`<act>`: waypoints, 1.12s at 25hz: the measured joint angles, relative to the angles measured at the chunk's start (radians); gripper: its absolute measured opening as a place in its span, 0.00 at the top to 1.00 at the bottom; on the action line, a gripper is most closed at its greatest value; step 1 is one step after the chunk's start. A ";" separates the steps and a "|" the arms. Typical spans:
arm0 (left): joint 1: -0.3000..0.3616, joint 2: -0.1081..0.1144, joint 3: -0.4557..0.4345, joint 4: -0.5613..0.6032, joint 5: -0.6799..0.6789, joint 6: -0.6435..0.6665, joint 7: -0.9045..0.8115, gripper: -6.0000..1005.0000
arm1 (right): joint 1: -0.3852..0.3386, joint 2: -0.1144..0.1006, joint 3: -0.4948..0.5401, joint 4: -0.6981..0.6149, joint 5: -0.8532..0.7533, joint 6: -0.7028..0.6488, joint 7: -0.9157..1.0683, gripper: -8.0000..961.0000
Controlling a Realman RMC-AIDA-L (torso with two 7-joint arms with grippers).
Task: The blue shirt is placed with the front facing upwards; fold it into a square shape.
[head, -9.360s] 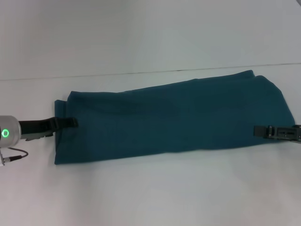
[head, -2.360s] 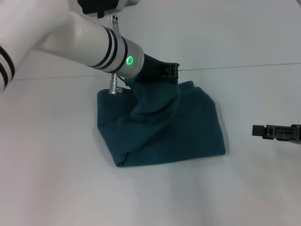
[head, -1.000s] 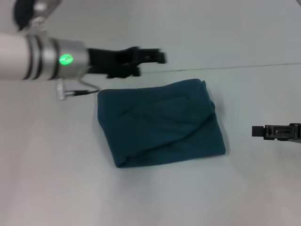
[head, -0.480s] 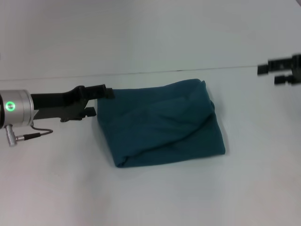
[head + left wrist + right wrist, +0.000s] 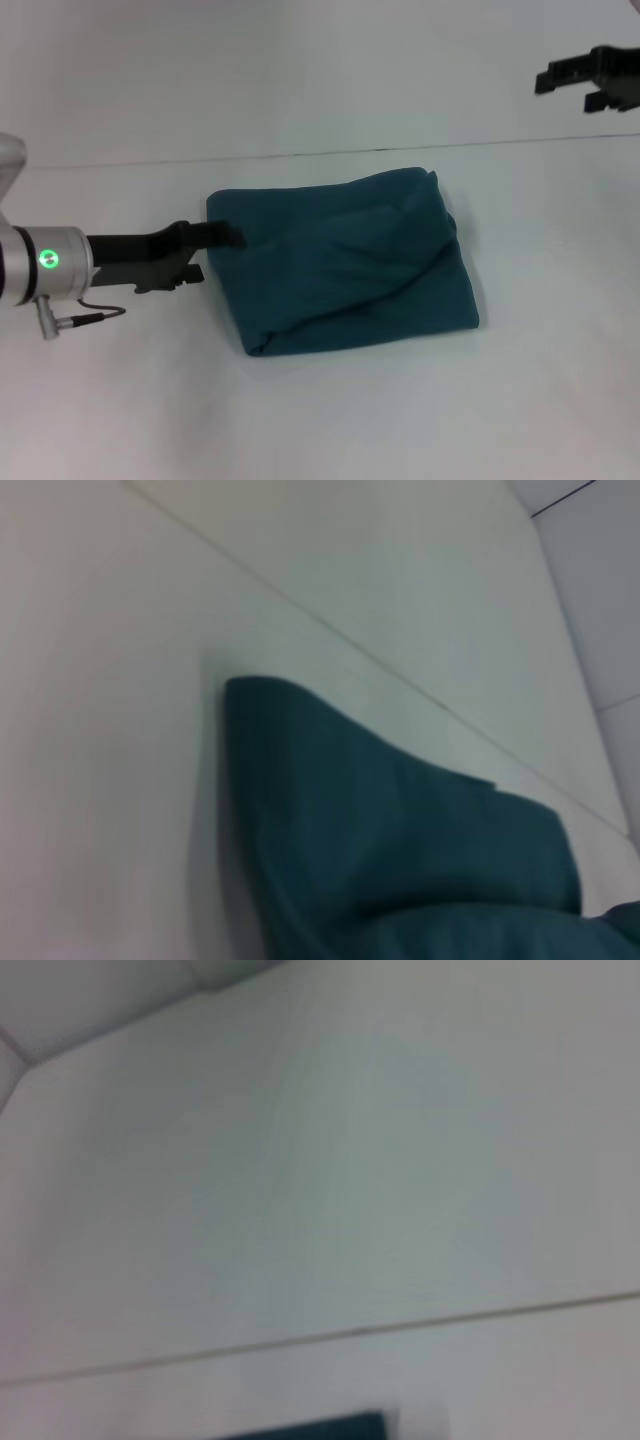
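white desk [image 5: 330, 420]: dark teal-blue cotton shirt [image 5: 345, 265], now released in a rough square, lies below left gripper [image 5: 222, 234] tip; finger state unclear. right gripper [image 5: 590, 82] raised away, spread; folding seemingly complete.

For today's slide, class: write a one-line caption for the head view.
Blue shirt folded to a rough square on the white table; left gripper at its left edge, right gripper raised away.

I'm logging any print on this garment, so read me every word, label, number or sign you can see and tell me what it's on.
None can be read in these views.
The blue shirt lies folded on the white table with only plain fabric showing; no lettering or label faces up.
The left hand at its edge shows only a green light, no text.
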 joint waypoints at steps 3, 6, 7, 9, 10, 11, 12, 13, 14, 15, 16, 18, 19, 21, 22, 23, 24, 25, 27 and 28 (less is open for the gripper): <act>-0.007 -0.001 0.024 -0.026 0.007 -0.035 0.000 0.14 | -0.004 -0.004 0.003 -0.012 -0.001 0.040 0.037 0.08; -0.012 -0.004 0.057 -0.037 0.007 -0.068 -0.003 0.15 | -0.005 -0.005 0.004 -0.012 0.000 0.046 0.040 0.08; -0.016 -0.004 0.064 -0.042 0.007 -0.077 -0.005 0.15 | -0.005 -0.005 0.003 -0.012 0.000 0.047 0.041 0.08; -0.028 -0.004 0.074 -0.060 0.008 -0.096 -0.006 0.15 | -0.005 -0.005 0.001 -0.012 0.001 0.045 0.041 0.08; -0.035 -0.003 0.076 -0.074 0.008 -0.105 -0.006 0.16 | -0.005 -0.006 0.000 -0.012 0.001 0.044 0.041 0.08; -0.041 -0.002 0.080 -0.086 0.009 -0.117 -0.006 0.16 | -0.005 -0.006 0.000 -0.012 0.001 0.041 0.041 0.08; -0.046 -0.001 0.086 -0.098 0.009 -0.130 -0.005 0.16 | -0.005 -0.006 0.000 -0.012 0.000 0.040 0.041 0.08; -0.051 0.000 0.099 -0.108 0.009 -0.144 -0.005 0.16 | -0.005 -0.006 0.000 -0.012 0.000 0.040 0.041 0.08; -0.055 0.000 0.115 -0.115 0.009 -0.159 -0.006 0.17 | -0.005 -0.006 0.000 -0.012 -0.001 0.040 0.040 0.08; -0.057 0.000 0.127 -0.120 0.009 -0.171 -0.008 0.17 | -0.005 -0.006 0.000 -0.012 -0.001 0.040 0.039 0.08; -0.059 -0.001 0.135 -0.122 0.009 -0.178 -0.008 0.17 | -0.005 -0.006 0.000 -0.012 -0.002 0.040 0.037 0.08; -0.062 -0.003 0.150 -0.128 0.009 -0.201 -0.010 0.18 | -0.007 -0.007 0.000 -0.009 -0.002 0.038 0.035 0.08; -0.062 -0.003 0.150 -0.128 0.009 -0.201 -0.010 0.18 | -0.007 -0.007 0.000 -0.009 -0.002 0.038 0.035 0.08; -0.062 -0.004 0.154 -0.128 0.009 -0.207 -0.010 0.19 | -0.008 -0.007 0.000 -0.009 -0.002 0.038 0.034 0.08; -0.065 -0.005 0.159 -0.129 0.009 -0.209 -0.010 0.19 | -0.009 -0.008 0.000 -0.008 -0.003 0.037 0.034 0.08; -0.069 -0.006 0.167 -0.133 0.009 -0.209 -0.010 0.19 | -0.009 -0.008 0.000 -0.008 -0.003 0.037 0.034 0.08; -0.075 -0.007 0.173 -0.137 0.009 -0.211 -0.010 0.19 | -0.009 -0.008 0.000 -0.008 -0.003 0.037 0.033 0.08; -0.082 -0.009 0.178 -0.144 0.009 -0.212 -0.009 0.20 | -0.010 -0.009 0.000 -0.007 -0.003 0.037 0.033 0.08; -0.109 -0.011 0.194 -0.170 0.009 -0.221 -0.005 0.20 | -0.009 -0.009 0.000 -0.007 -0.002 0.039 0.031 0.08; -0.122 -0.010 0.208 -0.180 0.009 -0.224 -0.004 0.20 | -0.009 -0.009 0.000 -0.007 -0.001 0.040 0.030 0.08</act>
